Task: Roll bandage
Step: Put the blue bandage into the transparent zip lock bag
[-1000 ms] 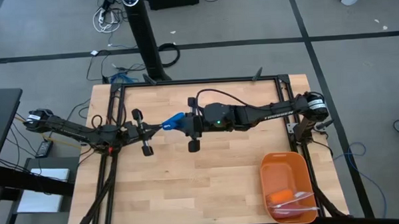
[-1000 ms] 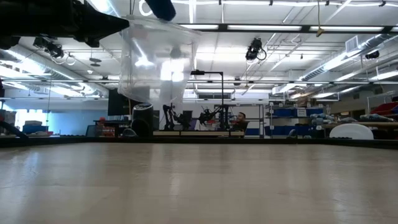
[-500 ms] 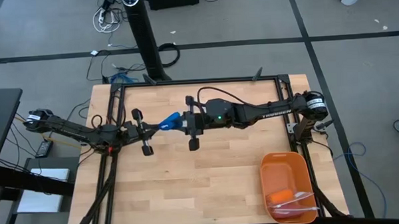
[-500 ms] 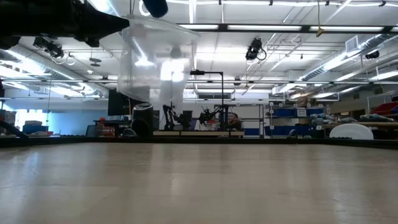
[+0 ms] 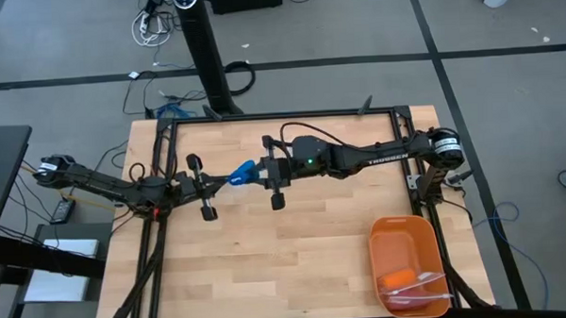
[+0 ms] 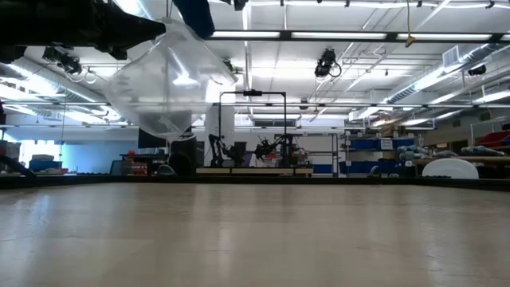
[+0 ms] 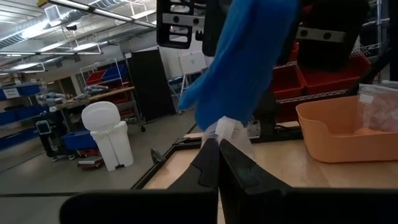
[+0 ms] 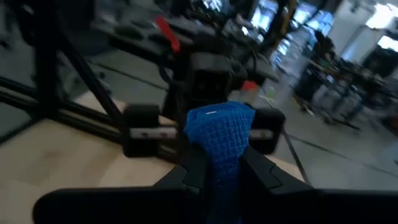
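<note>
**Ana:** Bandage up in the air here, well clear of the worktop, stretched between the two arms at mid-table. The clear plastic bag hangs beneath the left arm in the low view.

**Ben:** So the right gripper has its fingers narrowed onto the blue fabric, which pokes out past the tips as a bunched blue wad. The left gripper is pinched fully together on a pale bit of material just below the blue; I'd call that the bag's edge, though it's hard to be sure.

**Ana:** What makes this step go well?

**Ben:** I'd say keep the left pinch firm, draw the bandage straight out along the line between the wrists, no twisting, so the bag doesn't drag along. Get it free and flat before any rolling starts.

**Ana:** Orange tray waits at the near right corner.
</note>
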Tool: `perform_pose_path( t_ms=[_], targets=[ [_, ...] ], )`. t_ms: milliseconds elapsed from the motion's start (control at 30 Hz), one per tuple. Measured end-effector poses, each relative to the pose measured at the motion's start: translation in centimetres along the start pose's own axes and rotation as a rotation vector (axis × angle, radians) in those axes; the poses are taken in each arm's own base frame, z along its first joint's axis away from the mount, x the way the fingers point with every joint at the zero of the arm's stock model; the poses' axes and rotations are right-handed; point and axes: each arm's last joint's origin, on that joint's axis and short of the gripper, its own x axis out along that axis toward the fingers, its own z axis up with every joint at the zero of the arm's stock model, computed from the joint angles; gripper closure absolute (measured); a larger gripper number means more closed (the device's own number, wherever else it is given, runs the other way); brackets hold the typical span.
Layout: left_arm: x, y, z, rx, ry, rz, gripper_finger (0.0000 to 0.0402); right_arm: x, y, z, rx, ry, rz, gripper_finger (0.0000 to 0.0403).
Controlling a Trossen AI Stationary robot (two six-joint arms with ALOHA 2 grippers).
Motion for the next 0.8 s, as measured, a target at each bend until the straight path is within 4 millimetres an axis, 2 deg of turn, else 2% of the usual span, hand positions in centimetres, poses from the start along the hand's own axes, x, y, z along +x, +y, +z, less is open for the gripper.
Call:
perform_pose_path(
  t_ms=[300,500,633,800],
  targets=[
    [0.0,0.0,0.2,-0.008,-0.017,-0.001,0.0401,-0.2,-0.5,-1.1,-0.050,-0.116,0.135,0.0353],
    [0.0,0.0,0.6,-0.010,-0.063,-0.029,0.0401,-0.4,-1.6,-2.3,-0.051,-0.107,0.103,0.0353],
    [0.0,0.1,0.8,-0.019,-0.089,-0.035,0.0401,-0.6,-1.5,-3.1,-0.017,-0.117,0.118,0.0353],
    [-0.1,0.0,1.0,-0.027,-0.118,-0.061,0.0401,-0.7,-0.7,-2.0,-0.028,-0.244,0.106,0.0353]
  ],
)
